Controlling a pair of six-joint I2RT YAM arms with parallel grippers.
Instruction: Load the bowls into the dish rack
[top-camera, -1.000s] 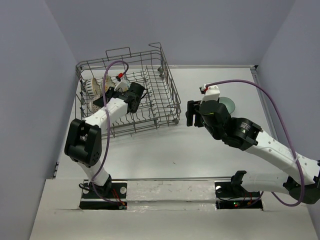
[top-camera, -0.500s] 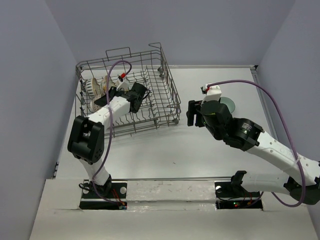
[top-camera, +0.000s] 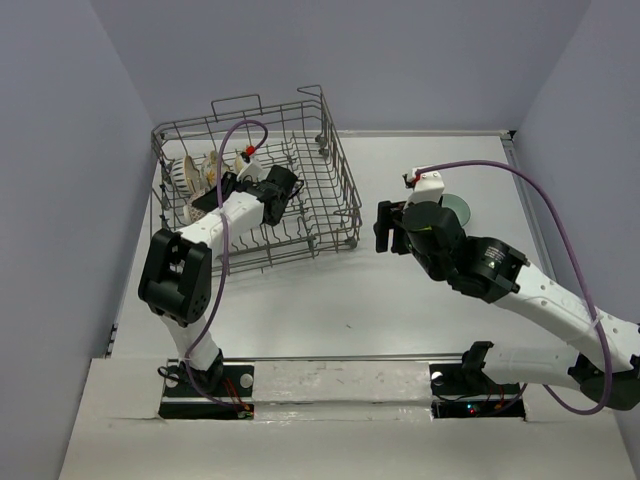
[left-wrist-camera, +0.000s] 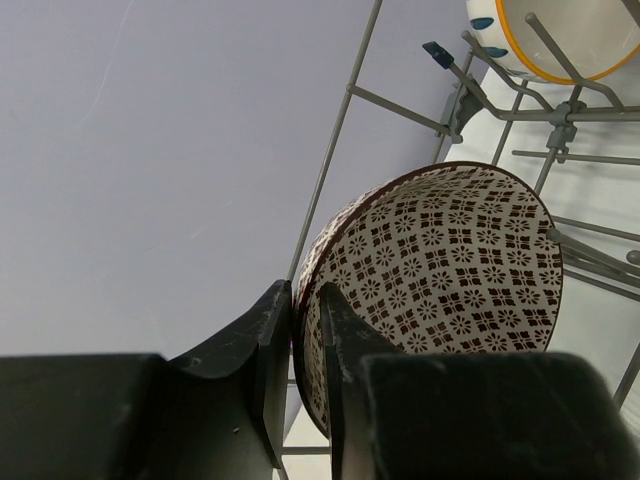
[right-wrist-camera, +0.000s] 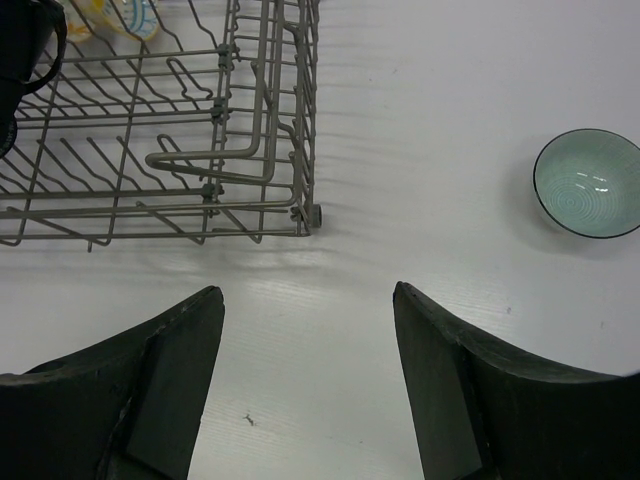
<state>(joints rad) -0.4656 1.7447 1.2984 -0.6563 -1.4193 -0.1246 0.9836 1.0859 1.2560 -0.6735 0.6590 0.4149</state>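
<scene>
- Brown-patterned bowl (left-wrist-camera: 440, 280) is sitting in the dish rack (right-wrist-camera: 262, 150), left hand (left-wrist-camera: 303, 310) letting go of its rim.
- Right hand (right-wrist-camera: 307, 292) is hovering wide open over the surface (right-wrist-camera: 400, 100), teal bowl (right-wrist-camera: 587, 183) nearby.

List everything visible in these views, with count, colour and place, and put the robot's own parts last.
Grey metal wire dish rack: one, grey, on the table's far left, skewed.
Brown-patterned round ceramic bowl: one, brown on white, on edge among the rack's wires, rim between the left fingers.
White flower-patterned bowls: two seem visible, white with yellow, on edge at the rack's left end.
Teal round bowl: one, teal, upright on the table, right of the rack and apart from it.
Table: one, white.
Purple cables: two, one per arm.
Left fingers: black, opening slightly around the brown-patterned bowl's rim.
Right fingers: black, open, empty, over bare table.
</scene>
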